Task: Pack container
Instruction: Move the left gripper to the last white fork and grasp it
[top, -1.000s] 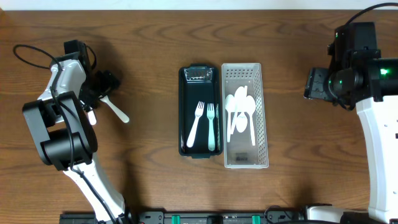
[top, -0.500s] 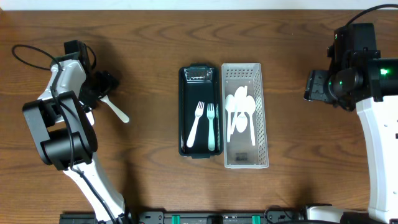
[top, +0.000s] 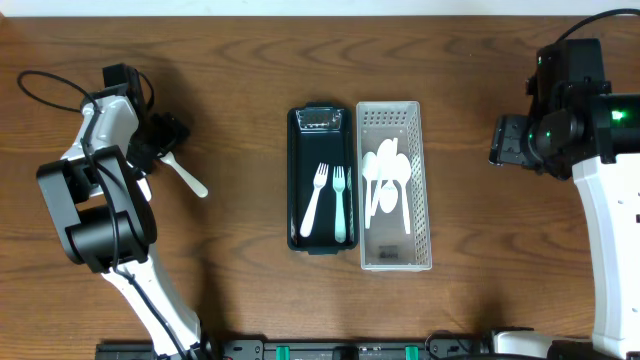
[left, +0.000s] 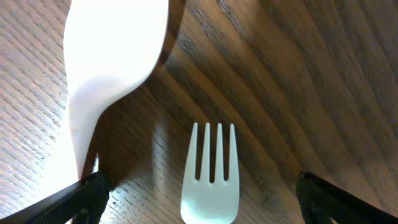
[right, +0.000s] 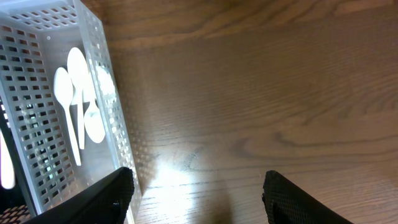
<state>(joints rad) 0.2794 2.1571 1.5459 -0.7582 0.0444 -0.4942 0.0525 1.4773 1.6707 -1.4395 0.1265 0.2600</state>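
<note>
Overhead, the black container (top: 303, 160) sat mid-table holding two forks (top: 341, 210), against the white basket (top: 425, 200) of spoons. Left wrist: the left gripper (left: 200, 190) gaped wide around a loose fork (left: 211, 165), gripping nothing. Right wrist: the right gripper (right: 196, 199) stood partly open, empty

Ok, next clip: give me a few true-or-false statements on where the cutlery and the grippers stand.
1. Two forks lie in the black tray. True.
2. The white basket holds knives. False: it holds spoons.
3. The left gripper is shut on a spoon. False: its jaws are open, with a loose fork on the table between them.
4. The right gripper holds nothing. True.
</note>
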